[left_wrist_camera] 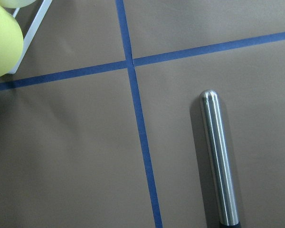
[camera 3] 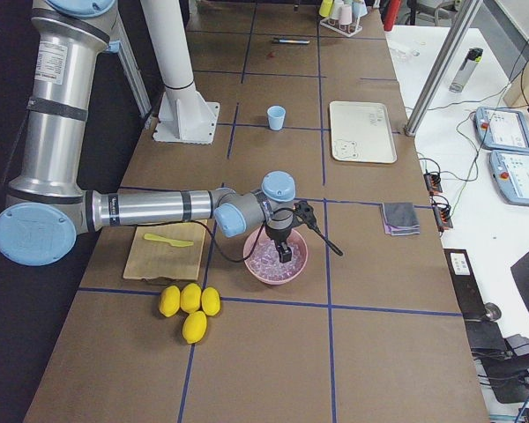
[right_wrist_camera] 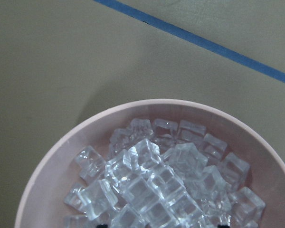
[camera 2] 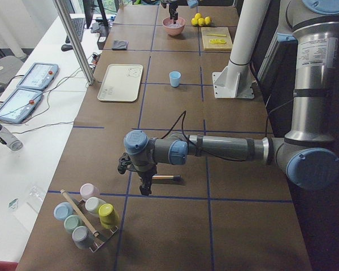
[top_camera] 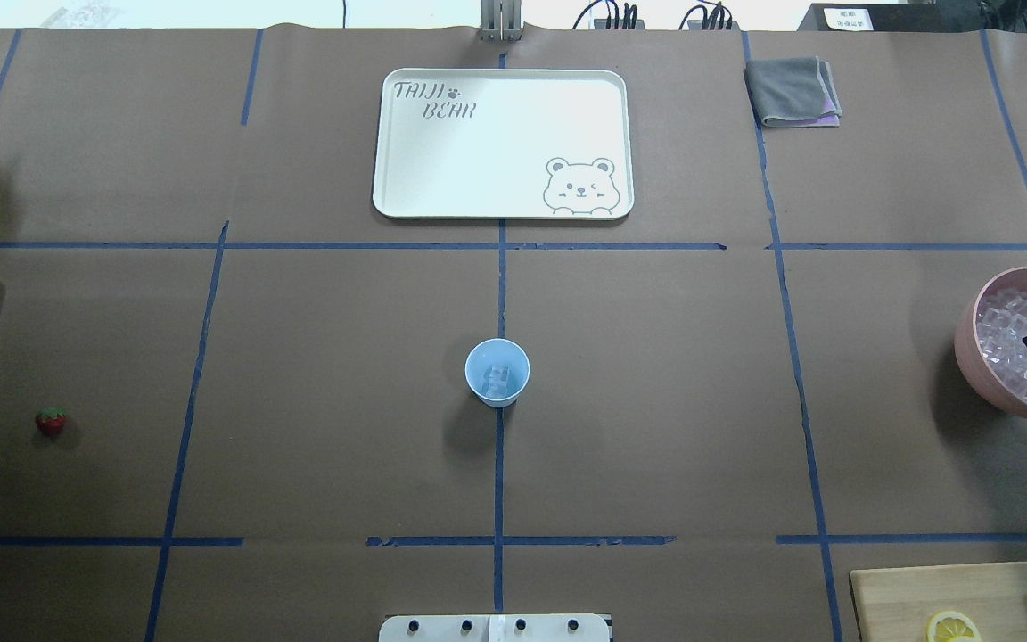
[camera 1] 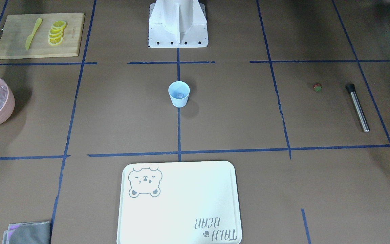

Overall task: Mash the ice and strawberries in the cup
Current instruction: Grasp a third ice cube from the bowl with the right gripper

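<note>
Quick rundown for you: your right gripper (camera 3: 286, 254) hangs right over the big round pink plastic bowl (right_wrist_camera: 61, 156), tips low above its heap of small clear ice cubes (right_wrist_camera: 156, 185). On the wrist cam its fingers sit wide apart with nothing pinched between them. Your left gripper (camera 2: 145, 189) points down at the brown paper table cover (camera 1: 232, 112), but I honestly can't tell how far open it is. The long steel rod with a black end (camera 1: 357, 107) lies flat just beside it, and the tiny red strawberry with a green top (camera 1: 317, 87) sits on the far side of that rod. The small pale blue tapered plastic cup (top_camera: 519, 367) stands upright well away from both grippers, roughly midway between them, with a single ice cube (top_camera: 499, 378) in the bottom.
</note>
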